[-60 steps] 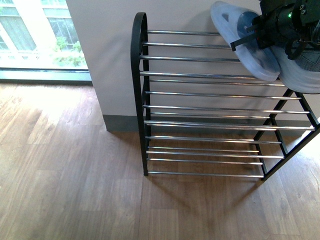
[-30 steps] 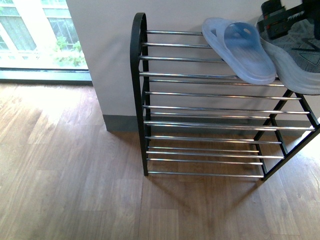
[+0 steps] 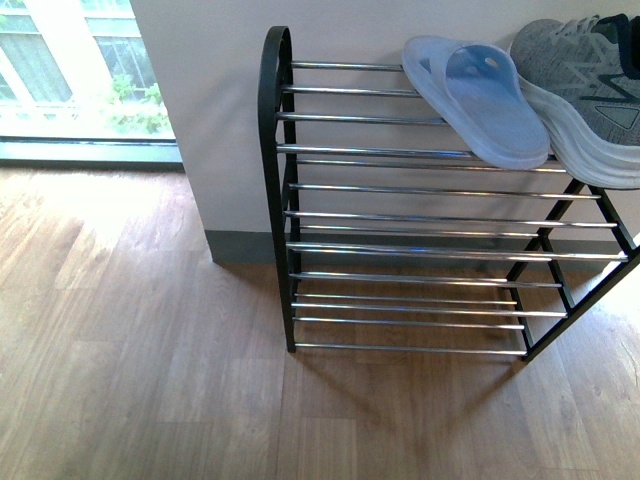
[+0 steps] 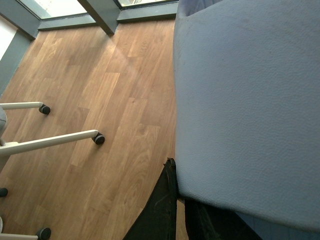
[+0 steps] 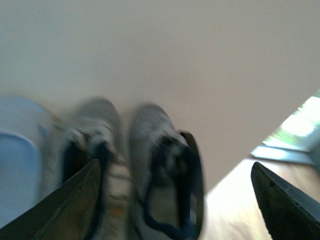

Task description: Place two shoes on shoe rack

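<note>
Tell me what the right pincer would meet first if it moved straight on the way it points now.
Probably the pair of grey knit sneakers, which lie between its open black fingers in the blurred right wrist view, with the pale wall behind them. Depth is unclear, so this is a guess.

Front view looks down at the shoe rack (image 3: 400,200); right wrist view shares its sneakers (image 5: 135,165).

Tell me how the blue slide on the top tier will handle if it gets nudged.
The slide looks like soft moulded rubber, so probably light and somewhat bendy. It lies flat across smooth chrome rods of the rack, so a push would likely make it skate rather than tip. Its toe end overhangs the front rod, so it might drop off.
</note>
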### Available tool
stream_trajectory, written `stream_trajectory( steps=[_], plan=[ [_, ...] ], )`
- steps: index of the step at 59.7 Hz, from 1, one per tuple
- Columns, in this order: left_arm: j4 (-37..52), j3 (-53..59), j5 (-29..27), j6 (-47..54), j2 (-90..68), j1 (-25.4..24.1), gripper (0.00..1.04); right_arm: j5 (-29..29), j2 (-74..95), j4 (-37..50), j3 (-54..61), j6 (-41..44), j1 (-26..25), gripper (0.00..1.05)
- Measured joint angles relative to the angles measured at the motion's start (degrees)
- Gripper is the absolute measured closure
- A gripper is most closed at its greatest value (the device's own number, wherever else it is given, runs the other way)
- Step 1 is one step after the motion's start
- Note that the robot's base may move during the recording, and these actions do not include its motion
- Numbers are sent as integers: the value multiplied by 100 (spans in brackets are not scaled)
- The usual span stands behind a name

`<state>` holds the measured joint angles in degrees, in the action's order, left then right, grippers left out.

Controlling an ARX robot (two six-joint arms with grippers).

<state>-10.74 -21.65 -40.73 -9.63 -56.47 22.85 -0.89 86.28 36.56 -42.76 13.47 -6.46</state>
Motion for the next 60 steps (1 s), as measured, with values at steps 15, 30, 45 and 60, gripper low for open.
stream_trajectory(
  steps=[15, 30, 45, 60],
  plan=[
    [0, 0, -4, 0, 0, 0, 103, -365, -756, 1497, 1569, -1123, 181, 61],
    [0, 0, 0, 0, 0, 2, 103, 39, -1941, 1587, 2885, -1281, 603, 103],
    [0, 0, 0, 0, 0, 0, 103, 85, -2968, 1193, 3543, -1285, 625, 103],
    [0, 0, 0, 0, 0, 0, 103, 87, -3617, 1071, 3978, -1285, 625, 103]
  ],
)
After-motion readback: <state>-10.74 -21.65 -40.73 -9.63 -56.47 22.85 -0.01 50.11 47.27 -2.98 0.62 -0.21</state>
